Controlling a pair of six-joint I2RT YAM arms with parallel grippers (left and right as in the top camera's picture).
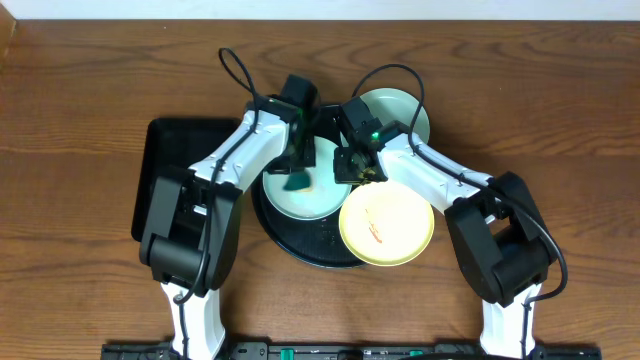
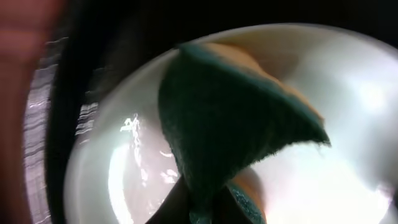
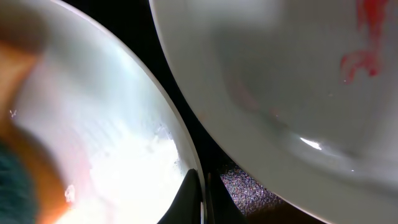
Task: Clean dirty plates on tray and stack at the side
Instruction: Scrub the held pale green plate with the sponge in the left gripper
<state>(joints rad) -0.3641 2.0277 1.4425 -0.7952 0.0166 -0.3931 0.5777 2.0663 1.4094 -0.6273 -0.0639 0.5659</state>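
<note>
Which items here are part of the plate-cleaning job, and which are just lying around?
Job:
- round black tray
- blue-green plate under the sponge
- yellow plate, red smear
- second blue-green plate, far side
- sponge, held in the left gripper

Lying about:
- rectangular black tray, beside the left arm

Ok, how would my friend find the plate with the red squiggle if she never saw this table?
Look at the big round black tray in the middle of the wooden table. At its front right edge, overlapping the rim, lies the yellow plate. Its neighbours, the middle plate under the sponge and the back plate, are pale blue-green; only this one is yellow.
</note>
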